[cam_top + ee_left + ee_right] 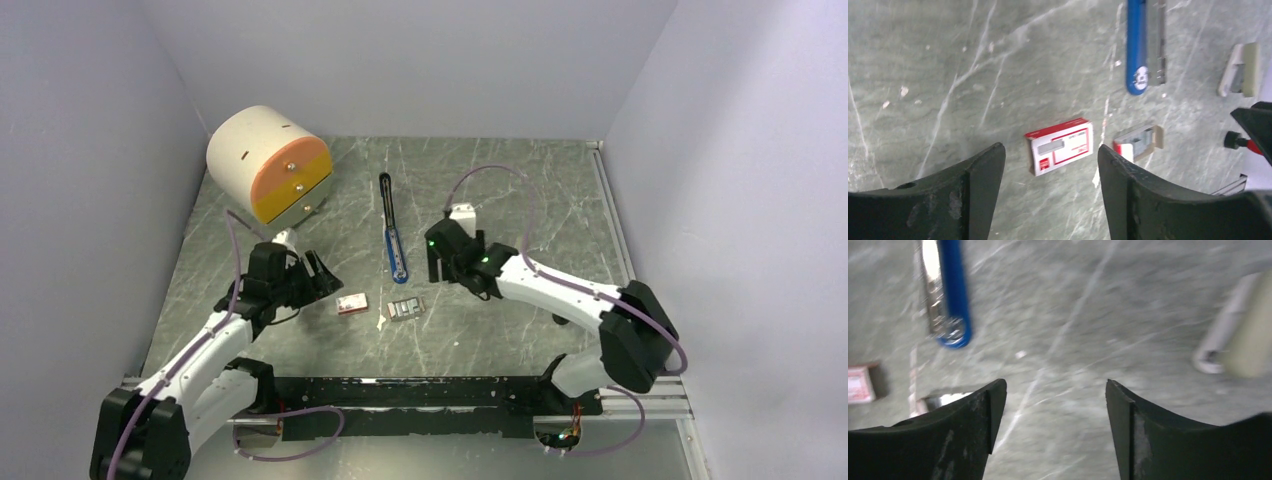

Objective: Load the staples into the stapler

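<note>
Our left gripper (325,275) near the left edge, fingers spread, our right gripper (432,268) mid-table, likewise parted, printed face of the red-and-white cardboard box (1060,146) clear only from our left wrist.

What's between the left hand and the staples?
A little red-and-white box lies between the left hand and the staples, seen best in the left wrist view.

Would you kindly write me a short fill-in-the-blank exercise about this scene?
1. The stapler lying opened out flat has a body coloured ____.
2. The left gripper and the right gripper both have their jaws ____ and hold nothing.
3. In the top view, the staples lie to the ____ of the red-and-white box.
Missing words: blue; open; right.
</note>
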